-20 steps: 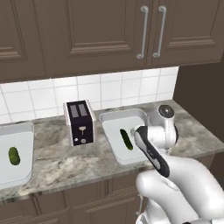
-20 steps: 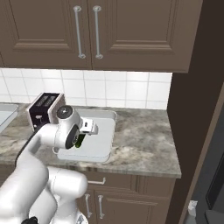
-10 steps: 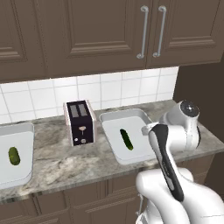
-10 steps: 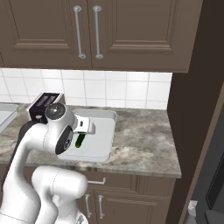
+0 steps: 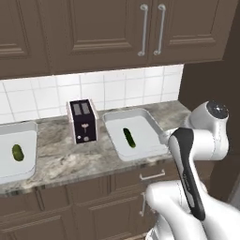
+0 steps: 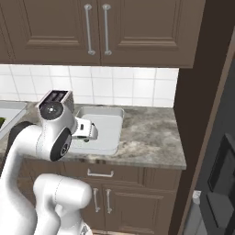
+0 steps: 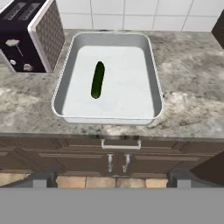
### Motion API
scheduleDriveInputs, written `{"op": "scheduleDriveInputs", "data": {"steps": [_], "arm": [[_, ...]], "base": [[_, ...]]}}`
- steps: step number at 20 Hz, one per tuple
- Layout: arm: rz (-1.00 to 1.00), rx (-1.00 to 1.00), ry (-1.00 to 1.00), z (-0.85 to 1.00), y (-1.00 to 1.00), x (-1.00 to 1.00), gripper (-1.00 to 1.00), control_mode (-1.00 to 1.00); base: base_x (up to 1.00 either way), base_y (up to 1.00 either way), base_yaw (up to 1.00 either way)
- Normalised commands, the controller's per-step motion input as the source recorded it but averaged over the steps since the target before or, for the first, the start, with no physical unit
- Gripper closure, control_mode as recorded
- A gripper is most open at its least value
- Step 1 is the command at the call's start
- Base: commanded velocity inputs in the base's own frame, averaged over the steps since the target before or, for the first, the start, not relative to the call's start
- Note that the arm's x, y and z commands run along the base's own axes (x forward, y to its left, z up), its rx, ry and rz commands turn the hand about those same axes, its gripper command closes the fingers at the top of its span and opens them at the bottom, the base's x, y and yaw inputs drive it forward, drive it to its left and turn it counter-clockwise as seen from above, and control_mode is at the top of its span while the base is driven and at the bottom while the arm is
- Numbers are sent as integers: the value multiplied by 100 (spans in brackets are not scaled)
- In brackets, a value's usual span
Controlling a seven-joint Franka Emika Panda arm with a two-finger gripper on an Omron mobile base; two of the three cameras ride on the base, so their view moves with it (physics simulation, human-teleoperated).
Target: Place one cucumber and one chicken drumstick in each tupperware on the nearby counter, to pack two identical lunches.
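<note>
In the hand view the dark green cucumber [image 7: 97, 79] lies in the upper middle of the frame, inside the nearer tupperware [image 7: 152, 78], a little left of the tray's centre. Its long axis runs almost straight up the picture, tipped slightly to the right at the top, so it points from the tray's near rim toward the tiled wall. The fingers [image 7: 112, 178] sit at the bottom edge, their two tips spread wide apart with nothing between them; they are open and empty. The cucumber is above them in the frame and well apart, with the table's [image 7: 188, 109] front edge and the cabinet drawer [image 7: 120, 148] in between.

In the left base view the same tray [image 5: 154, 131] lies at centre, right of the toaster [image 5: 82, 121], and the second tupperware [image 5: 28, 161] sits at the left edge holding the lighter green cucumber [image 5: 18, 152]. Each tray has a cucumber, and no chicken drumstick can be seen in either of them or on the table.

My reading is that the cucumber step is finished and the drumsticks are next. The hand faces the tray from off the table's front edge, so the coming move likely turns away from this tray toward wherever the drumsticks are kept.
</note>
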Motion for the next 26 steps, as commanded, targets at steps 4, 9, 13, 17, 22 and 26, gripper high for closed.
{"op": "scheduleDriveInputs", "data": {"steps": [4, 9, 13, 17, 22, 26], "arm": [[0, 0, 0, 0, 0, 0, -100, 100], [0, 0, 0, 0, 0, 0, -100, 100], [0, 0, 0, 0, 0, 0, -100, 100], [0, 0, 0, 0, 0, 0, -100, 100], [0, 0, 0, 0, 0, 0, -100, 100], [0, 0, 0, 0, 0, 0, -100, 100]], "base": [[-100, -8, 0], [-100, -29, -1], [-100, -31, -3], [-100, -41, -5], [-57, -71, -10], [0, -98, -4]]}}
